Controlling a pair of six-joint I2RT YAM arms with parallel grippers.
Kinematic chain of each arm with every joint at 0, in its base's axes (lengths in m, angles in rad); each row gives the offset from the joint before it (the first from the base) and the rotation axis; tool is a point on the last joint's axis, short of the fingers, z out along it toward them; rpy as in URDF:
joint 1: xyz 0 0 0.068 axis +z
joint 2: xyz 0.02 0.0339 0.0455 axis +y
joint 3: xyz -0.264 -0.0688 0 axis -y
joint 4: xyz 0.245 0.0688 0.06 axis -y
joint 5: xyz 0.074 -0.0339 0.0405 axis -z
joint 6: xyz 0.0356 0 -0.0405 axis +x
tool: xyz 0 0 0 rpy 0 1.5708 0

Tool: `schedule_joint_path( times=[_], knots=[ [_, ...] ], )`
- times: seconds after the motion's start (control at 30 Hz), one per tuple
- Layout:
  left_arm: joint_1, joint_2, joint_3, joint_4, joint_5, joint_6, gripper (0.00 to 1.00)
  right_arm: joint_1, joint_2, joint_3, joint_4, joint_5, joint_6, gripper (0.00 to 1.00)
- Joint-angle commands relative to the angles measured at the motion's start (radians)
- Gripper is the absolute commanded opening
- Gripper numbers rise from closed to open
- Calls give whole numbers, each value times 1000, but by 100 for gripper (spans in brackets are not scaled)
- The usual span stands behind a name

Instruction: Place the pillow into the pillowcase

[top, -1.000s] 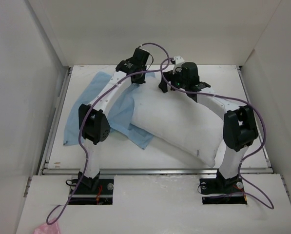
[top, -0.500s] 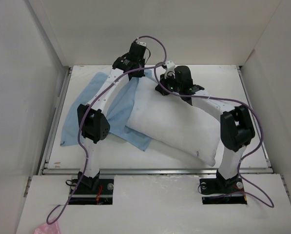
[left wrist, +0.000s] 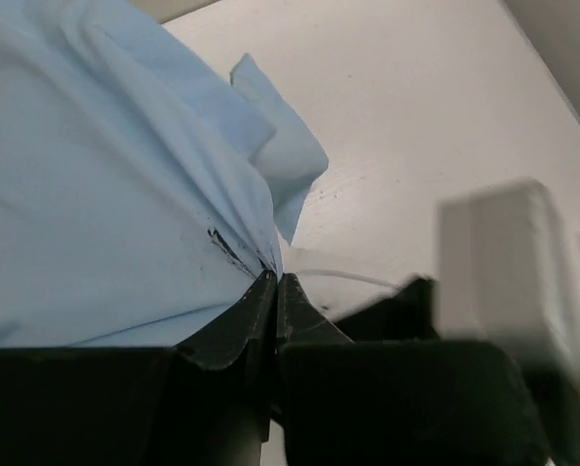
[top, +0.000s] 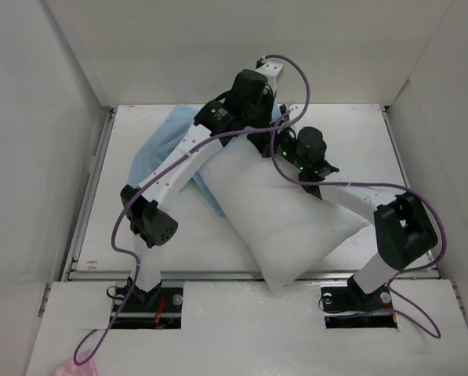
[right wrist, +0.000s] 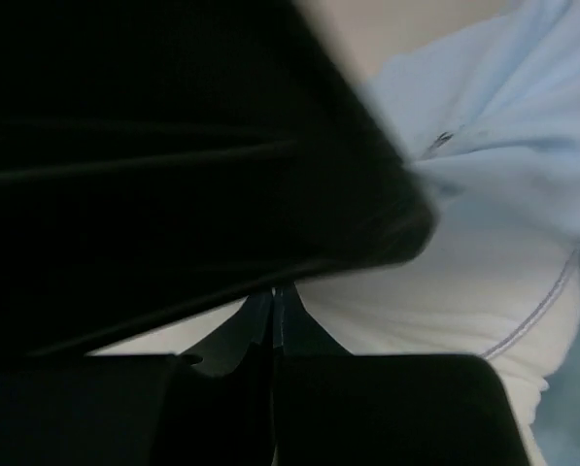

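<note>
The plump white pillow (top: pixel 273 211) lies diagonally across the table, its near corner hanging over the front rail. The light-blue pillowcase (top: pixel 167 141) is bunched at the back left, partly under the pillow. My left gripper (top: pixel 259 125) is at the pillow's far end, shut on a fold of the pillowcase (left wrist: pixel 105 194); in the left wrist view the jaws (left wrist: pixel 276 279) pinch blue cloth. My right gripper (top: pixel 279 147) is just beside it, shut (right wrist: pixel 274 291), its tips at the edge of the pillow (right wrist: pixel 445 291). Blue pillowcase (right wrist: pixel 523 165) shows beyond. The left arm's dark body hides the upper right wrist view.
White walls close in the table on the left, back and right. A metal rail (top: pixel 218 274) runs along the front edge. Purple cables (top: pixel 296 78) loop above both wrists. A pink scrap (top: pixel 69 366) lies at the lower left, off the table.
The right gripper has shut at the pillow's far end. The pillow has swung so its near corner overhangs the front rail. The left gripper has carried the pillowcase up and right, gathering it toward the back.
</note>
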Motion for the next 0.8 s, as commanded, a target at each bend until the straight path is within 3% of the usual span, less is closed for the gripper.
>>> schedule_joint_path(
  times=[0.0, 0.03, 0.13, 0.2, 0.27, 0.37, 0.43, 0.5, 0.57, 0.6, 0.63, 0.7, 0.77],
  knots=[
    [-105, -151, 3, 115, 168, -8, 0, -10, 52, -36, 437, 70, 199, 0],
    [-140, -164, -6, 115, 183, 1, 0, -10, 86, -36, 520, 112, 228, 0],
    [-177, -187, -54, 72, 208, 1, 0, -30, 123, -36, 539, 274, 311, 0],
    [-177, -216, -110, 72, 119, -18, 0, -56, 123, -47, 528, 334, 339, 0],
    [-177, -254, -237, 72, 52, -48, 0, -76, 113, -96, 528, 419, 357, 0],
    [-157, -264, -380, 121, 81, -74, 0, -107, 112, -160, 559, 485, 379, 0],
    [-131, -244, -425, 136, 128, -102, 0, -127, 112, -185, 580, 431, 388, 9],
    [-93, -195, -436, 121, 128, -126, 0, -140, 73, -208, 518, 347, 388, 29],
    [-67, -182, -436, 121, 118, -151, 30, -150, 41, -208, 441, 286, 350, 50],
    [-47, -182, -436, 121, 118, -151, 55, -150, 24, -208, 400, 273, 324, 59],
    [-37, -193, -436, 130, 118, -151, 100, -150, -17, -208, 302, 273, 287, 69],
    [-24, -251, -457, 139, 83, -151, 100, -150, -65, -194, 182, 336, 242, 83],
    [-13, -308, -483, 178, 17, -151, 100, -150, -131, -163, -16, 414, 170, 90]
  ],
)
